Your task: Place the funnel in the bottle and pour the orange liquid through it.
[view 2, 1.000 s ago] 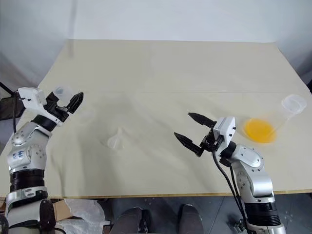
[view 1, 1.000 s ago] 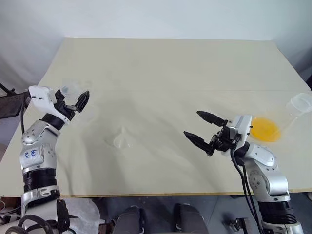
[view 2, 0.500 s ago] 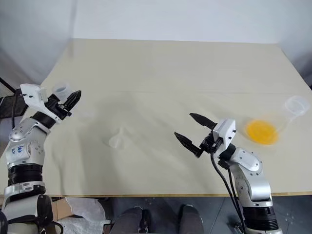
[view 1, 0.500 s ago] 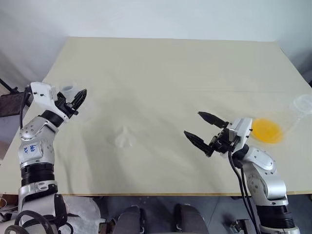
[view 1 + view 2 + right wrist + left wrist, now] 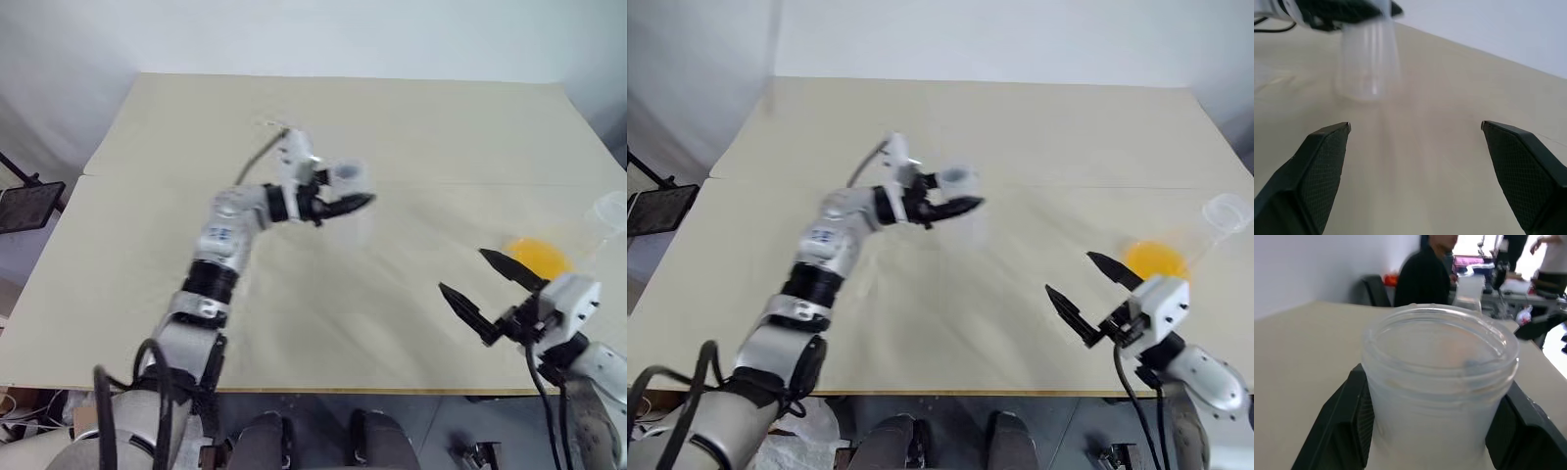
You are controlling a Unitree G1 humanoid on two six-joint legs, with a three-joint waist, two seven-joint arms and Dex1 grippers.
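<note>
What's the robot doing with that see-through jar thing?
The left gripper is holding the clear bottle by its neck, above the middle of the tan table. The right gripper waits with its jaws wide apart, holding nothing. The orange liquid sits in an upright clear container near the table's right edge. Nothing has been poured yet.

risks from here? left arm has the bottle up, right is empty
1. The left gripper clamps the bottle just under its neck, with the body hanging free above the table; a slip or hard set-down could tip it.
2. The orange liquid sits in a clear flask standing upright near the table's right edge, close to the open right gripper; a careless reach may knock it off or spill it.
</note>
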